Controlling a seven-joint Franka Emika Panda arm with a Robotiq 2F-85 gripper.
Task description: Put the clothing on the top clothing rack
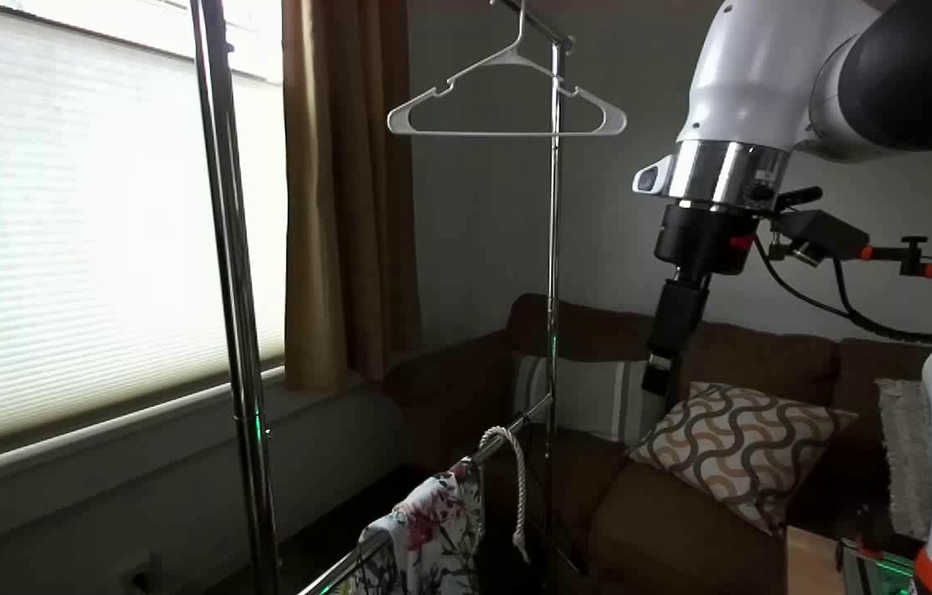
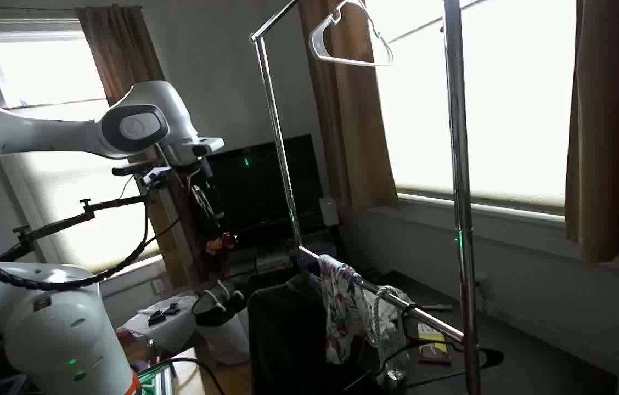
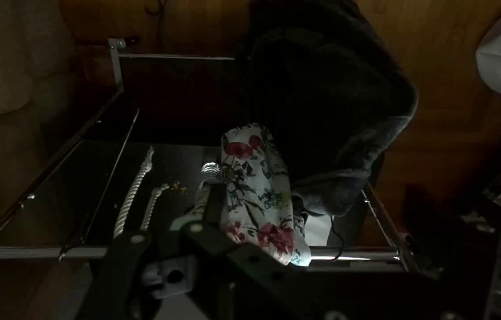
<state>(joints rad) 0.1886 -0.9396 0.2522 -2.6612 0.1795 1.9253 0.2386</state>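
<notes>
The clothing (image 1: 439, 525), a white garment with dark leaves and red-pink flowers, hangs draped over the low rail (image 1: 534, 408). It also shows in an exterior view (image 2: 338, 307) and in the wrist view (image 3: 255, 191). The top clothing rack (image 1: 542, 23) is a thin metal rail high between the uprights; it also shows in an exterior view (image 2: 275, 21). A white hanger (image 1: 507, 132) hangs from it, holding nothing. My gripper (image 1: 658, 376) points down, higher than the clothing and apart from it. In the wrist view my gripper (image 3: 338, 211) has its fingers spread, with nothing between them.
Metal uprights (image 1: 555, 248) (image 2: 459, 181) stand at the rack's ends. A dark garment (image 2: 287, 329) hangs beside the clothing. A white rope (image 1: 519, 487) loops over the low rail. A black hanger (image 2: 490, 358) is low by an upright. A sofa with a patterned cushion (image 1: 751, 446) stands behind.
</notes>
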